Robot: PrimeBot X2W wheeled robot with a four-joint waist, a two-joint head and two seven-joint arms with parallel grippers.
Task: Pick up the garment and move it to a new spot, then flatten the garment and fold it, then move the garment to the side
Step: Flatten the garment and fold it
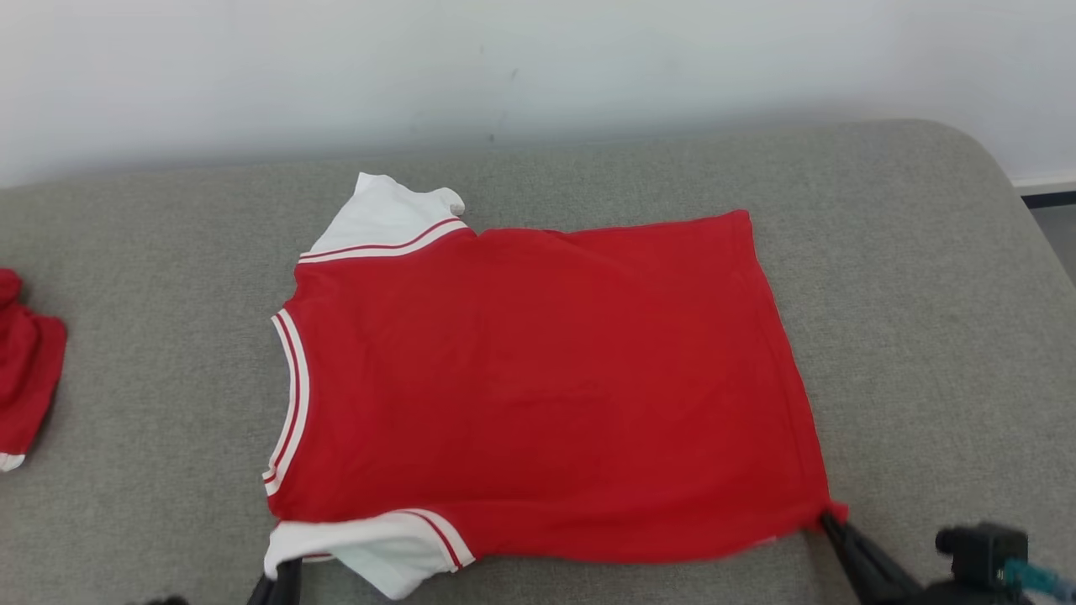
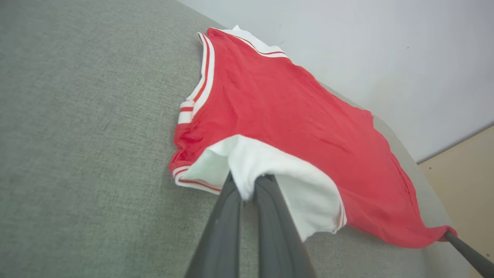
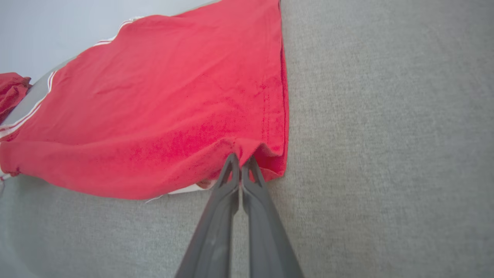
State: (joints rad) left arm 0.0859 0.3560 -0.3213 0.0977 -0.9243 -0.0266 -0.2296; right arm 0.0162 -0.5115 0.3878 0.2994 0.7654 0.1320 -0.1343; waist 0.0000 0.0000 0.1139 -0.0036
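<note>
Red garment point(image 1: 546, 378) with white sleeves, spread flat on the grey upholstered surface point(image 1: 925, 294). The left gripper point(image 2: 249, 187) pinches the near white sleeve; the right gripper point(image 3: 241, 162) pinches the near hem corner. A second red cloth point(image 1: 25, 370) lies well apart, at left.

The flat red fabric shirt with white striped sleeves point(image 1: 538, 378) covers the middle of the grey woven fabric cushion point(image 1: 925, 336), leaving broad bare upholstery open at 3 o'clock and a narrower lane at 9 o'clock. A crumpled red cloth bundle point(image 1: 25, 370) closes that lane's far end, and at 12 o'clock the pale plain wall point(image 1: 538, 59) bounds a thin bare strip.
</note>
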